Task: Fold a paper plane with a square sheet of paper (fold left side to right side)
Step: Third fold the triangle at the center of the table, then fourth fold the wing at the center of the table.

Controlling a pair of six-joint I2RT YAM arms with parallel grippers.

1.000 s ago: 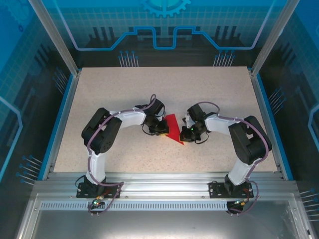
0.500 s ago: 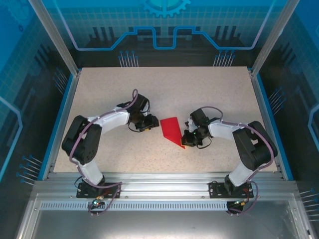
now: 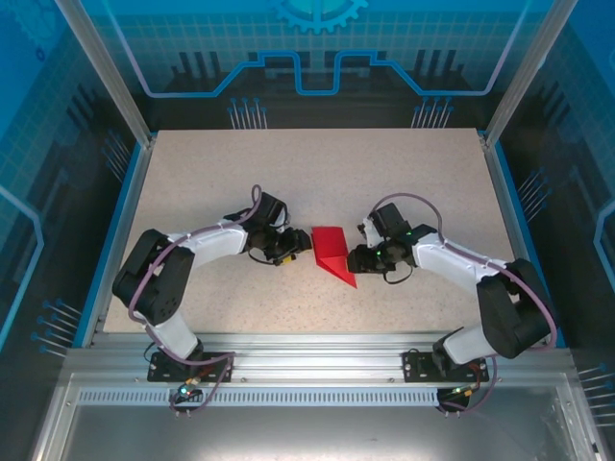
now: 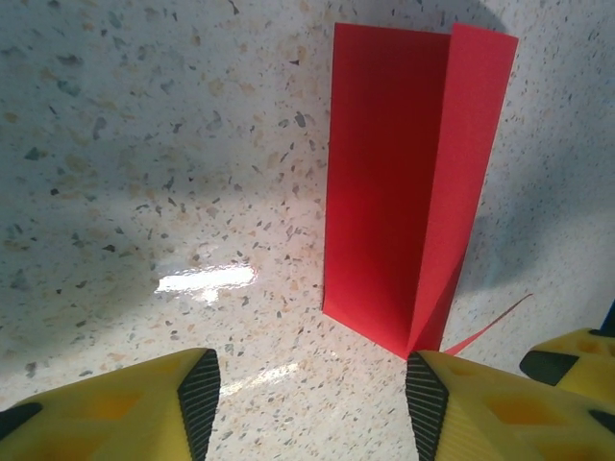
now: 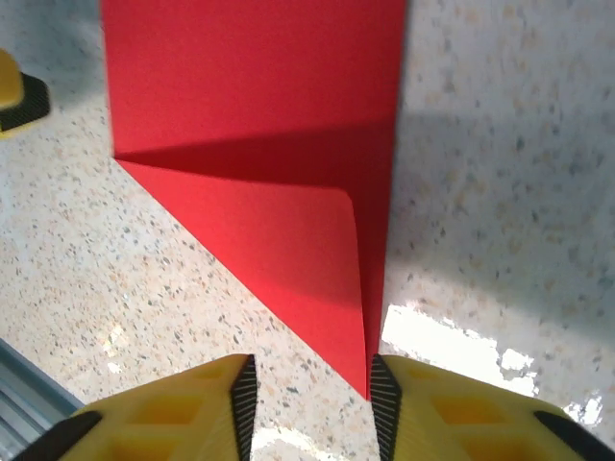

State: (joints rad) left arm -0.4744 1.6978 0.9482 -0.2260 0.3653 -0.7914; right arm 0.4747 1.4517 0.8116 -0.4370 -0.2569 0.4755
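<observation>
As we look from near edge of surface point(image 3: 288, 312): both tools low, facing each other, about mid-width. Left tool point(image 4: 312, 389) released, jaws apart, bare speckled surface in gap. Right tool point(image 5: 312, 384) released too, jaws apart; pointed tip of square sheet of paper point(image 5: 259, 144) lies between them, just beside one pad. We see red sheet, folded and creased, lying on surface between both tools, blunt end toward far edge.
</observation>
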